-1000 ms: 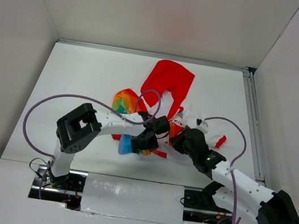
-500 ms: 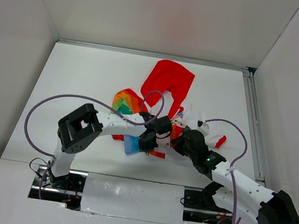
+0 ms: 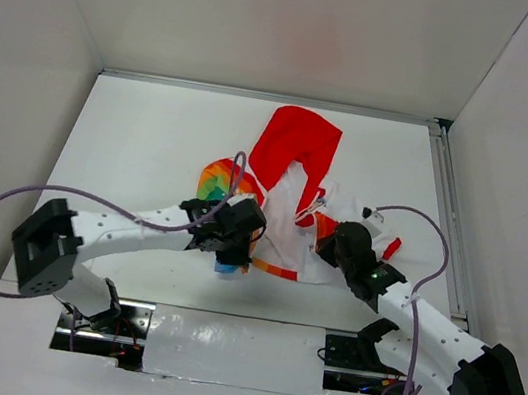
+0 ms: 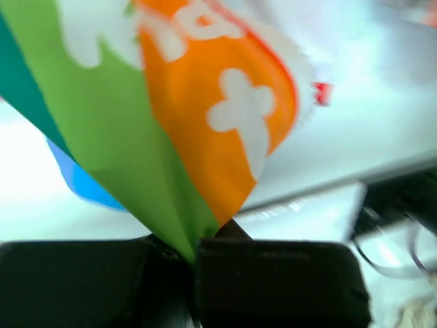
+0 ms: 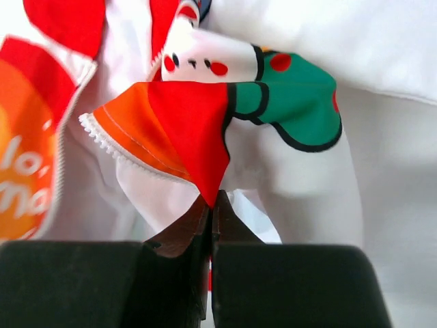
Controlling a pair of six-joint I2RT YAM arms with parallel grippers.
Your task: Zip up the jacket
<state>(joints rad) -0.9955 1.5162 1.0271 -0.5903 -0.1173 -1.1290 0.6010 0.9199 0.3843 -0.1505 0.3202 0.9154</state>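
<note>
The jacket (image 3: 293, 177) lies open in the middle of the table, red hood toward the back, white lining showing between its two front panels. My left gripper (image 3: 235, 238) is shut on the rainbow-striped left front panel (image 4: 171, 137), the green and orange cloth pinched between its jaws. My right gripper (image 3: 333, 240) is shut on the right front panel, and its wrist view shows the red and orange corner (image 5: 184, 130) with white zipper teeth caught at the fingertips (image 5: 213, 208). A green and red cartoon print (image 5: 293, 102) shows on the white lining behind.
White walls close in the table on the left, back and right, with a metal rail (image 3: 448, 218) along the right edge. A purple cable (image 3: 62, 194) loops over the left arm and another (image 3: 422, 224) over the right arm. A red cuff (image 3: 390, 248) lies beside the right gripper.
My left gripper has shut on the rainbow panel and lifted it. The right gripper has shifted only slightly.
</note>
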